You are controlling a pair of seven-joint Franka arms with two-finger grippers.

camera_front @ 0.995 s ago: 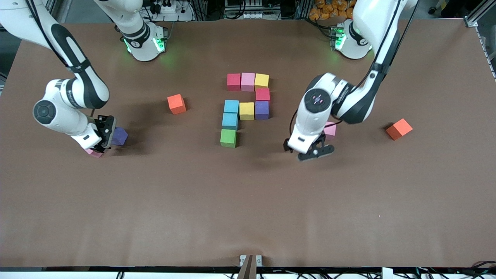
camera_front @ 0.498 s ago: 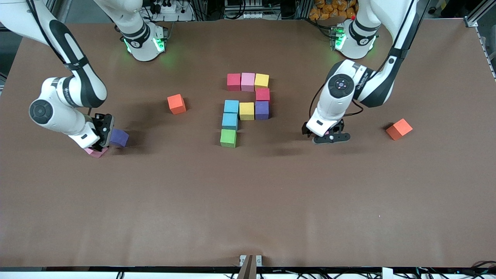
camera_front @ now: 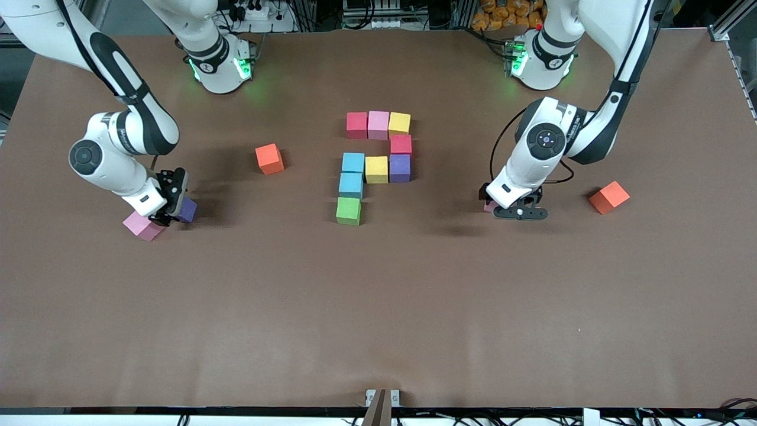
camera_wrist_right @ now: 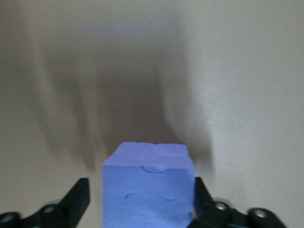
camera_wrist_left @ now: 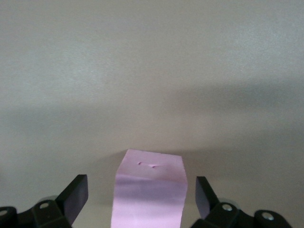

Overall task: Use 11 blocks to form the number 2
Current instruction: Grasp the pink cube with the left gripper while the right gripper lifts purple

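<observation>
nine matte cubes point(camera_front: 376, 158) form a partial figure at upper centre of the table point(camera_front: 378, 307). at mid-left the right gripper point(camera_front: 171, 204) straddles a purple cube point(camera_wrist_right: 148, 185), one finger touching, grip unclear, beside a pink cube point(camera_front: 142, 225). mid-right, the left gripper point(camera_front: 513, 208), now farther right, spreads around another pink cube point(camera_wrist_left: 149, 190). orange cubes point(camera_front: 269, 158) lie apart.

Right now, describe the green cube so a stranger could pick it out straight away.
Start at the cluster of coloured cubes mid-table. Two light blue cubes run toward the front camera, and the green cube touches the nearer one, ending that column. It is the only green cube and the cluster's nearest to that camera.
</observation>
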